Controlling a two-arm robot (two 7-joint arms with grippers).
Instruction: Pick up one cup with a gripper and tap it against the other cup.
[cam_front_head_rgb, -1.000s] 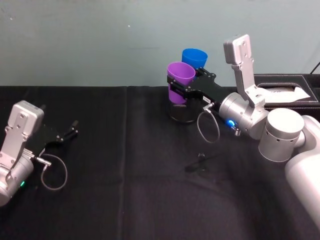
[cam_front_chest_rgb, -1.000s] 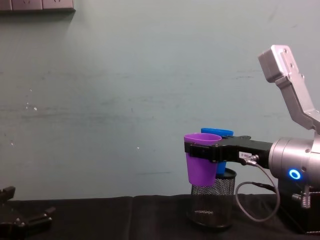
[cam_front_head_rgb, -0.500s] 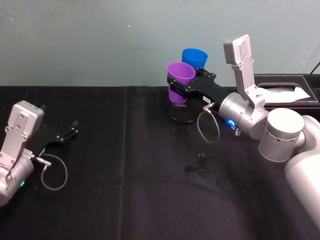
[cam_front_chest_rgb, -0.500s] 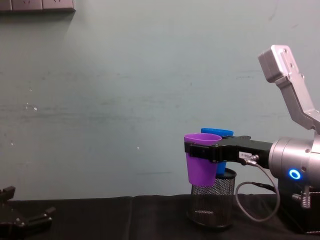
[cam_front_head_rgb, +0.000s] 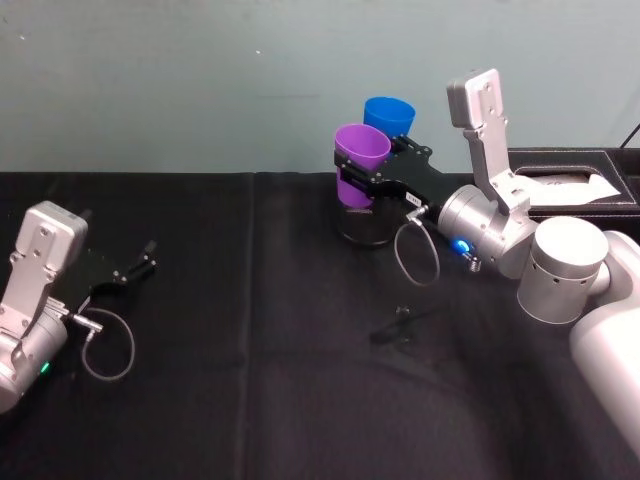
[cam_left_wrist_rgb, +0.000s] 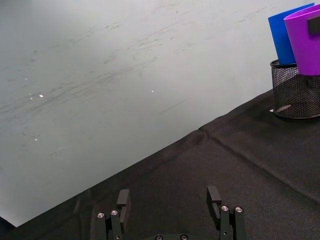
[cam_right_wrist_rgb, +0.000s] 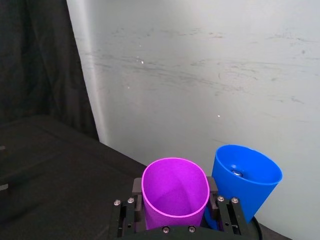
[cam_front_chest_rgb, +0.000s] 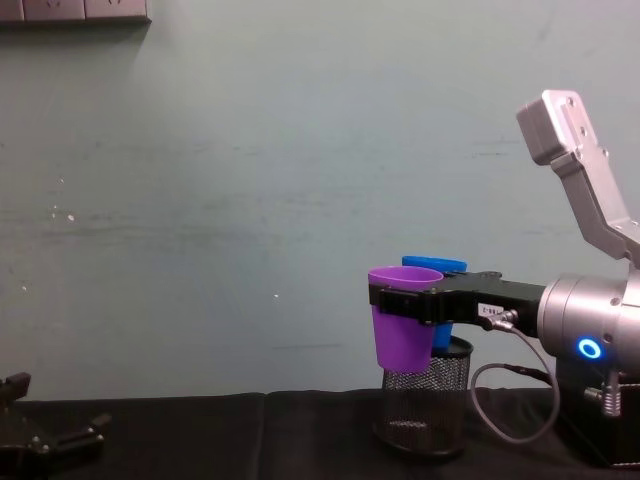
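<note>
Two cups are close together at the far middle of the worktop. Your right end effector is clamped on the purple cup, one flat finger on each side just under the rim. It holds the cup upright and clear of the cloth.

The blue cup is just beyond it, to the far right, with its base down inside the black mesh pen holder. From the right wrist view the two walls look nearly together. I cannot tell whether they touch, so count the tap as not yet made.

Your left end effector rests low at the near left with its fingers apart, well away from the cups. Leave it there.

To tap well:
- **Direction:** Make a short, slow nudge toward the far right.
- **Contact point:** Let the purple wall meet the blue wall near the rims. Plastic should touch plastic, not a black finger against the blue cup.
- **Height and tilt:** Hold the purple cup level at its present height, with its base in front of the holder, slightly below the rim.
- **Force:** The blue cup looks only loosely seated, and both it and the light holder could tip or slide under a firm push. Stop at first contact, then back off a little.
- **Grip:** Keep it steady. Thin plastic like this probably flexes, and squeezing harder could pop the cup out.
</note>
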